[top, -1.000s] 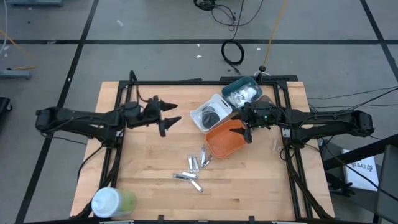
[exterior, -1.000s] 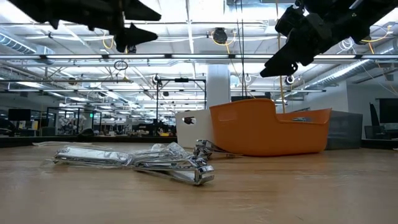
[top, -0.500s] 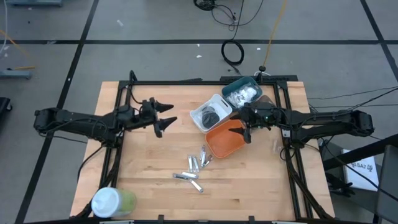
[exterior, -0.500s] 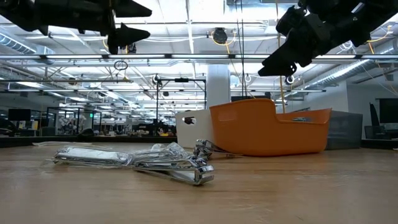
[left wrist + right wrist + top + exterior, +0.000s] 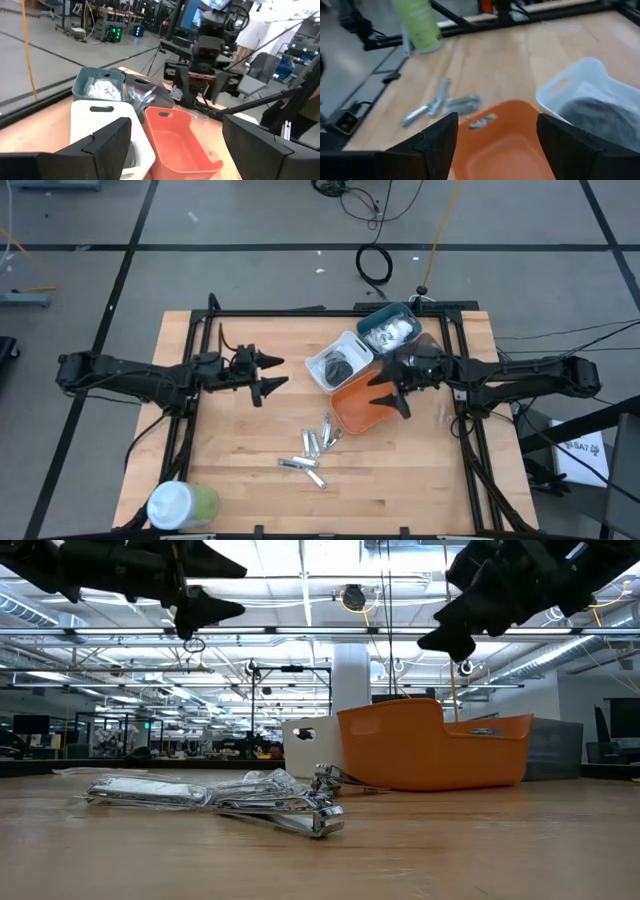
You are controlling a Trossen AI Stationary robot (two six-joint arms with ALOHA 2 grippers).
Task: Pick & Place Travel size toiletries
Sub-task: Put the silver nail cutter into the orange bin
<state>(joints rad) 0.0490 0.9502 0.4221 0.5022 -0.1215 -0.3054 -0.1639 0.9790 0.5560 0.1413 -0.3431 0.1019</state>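
Several small silver nail clippers lie loose on the wooden table, in a heap near its middle (image 5: 250, 802). My left gripper (image 5: 283, 373) hovers open, high above the table, left of the bins and far from the nail clippers. My right gripper (image 5: 392, 393) hangs open over the orange bin (image 5: 362, 404), clear of it (image 5: 440, 632). The white bin (image 5: 338, 360) holds a dark round disc (image 5: 340, 366). White packets (image 5: 392, 332) lie in the teal bin (image 5: 390, 326). Both grippers hold nothing (image 5: 175, 150) (image 5: 497, 137).
A large white-and-green cylinder (image 5: 181, 505) lies at the table's near left corner. The three bins stand in a tight cluster just right of the table's middle, toward its far edge. A black frame (image 5: 200, 360) borders the table. Bare wood lies between the left gripper and the nail clippers.
My left gripper has drawn back a little toward the table's left edge, sunk slightly and rolled, staying open. My right gripper has turned and tipped its fingers in place above the orange bin, still open. The nail clippers and bins have not moved.
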